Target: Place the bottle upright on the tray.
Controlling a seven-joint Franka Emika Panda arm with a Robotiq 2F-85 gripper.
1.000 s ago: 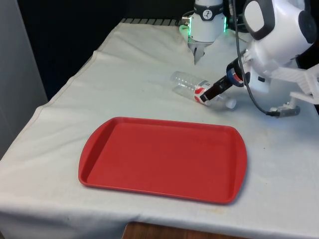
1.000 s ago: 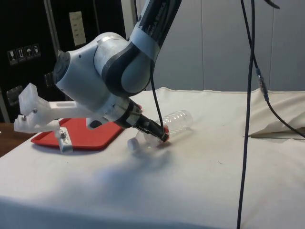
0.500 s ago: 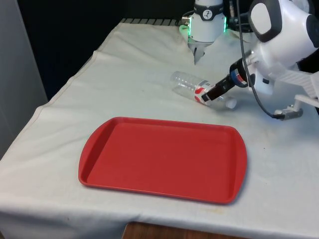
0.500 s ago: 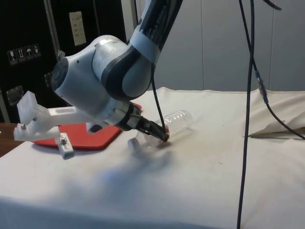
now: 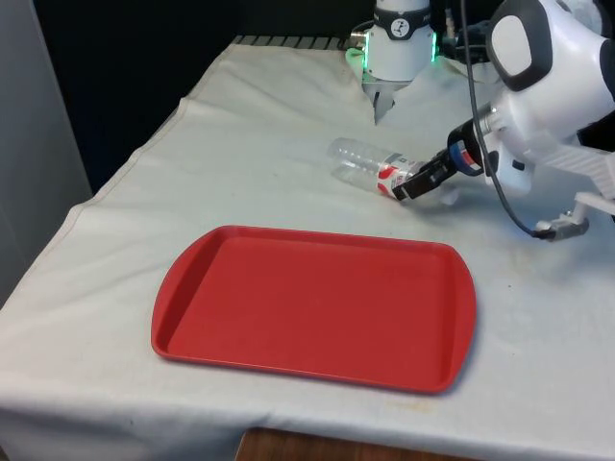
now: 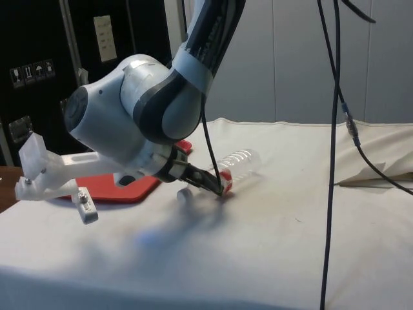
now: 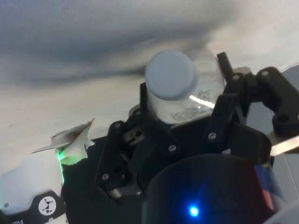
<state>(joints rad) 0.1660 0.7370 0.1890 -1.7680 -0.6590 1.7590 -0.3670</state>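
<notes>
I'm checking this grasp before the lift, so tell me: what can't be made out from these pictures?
- Front view: where the gripper meets the bottle, the fingers cover the label and neck.
- Side view: the arm hides most of the red tray.
- Wrist view: the cap and fingers block the bottle's body, so its length and contents cannot be told.
</notes>
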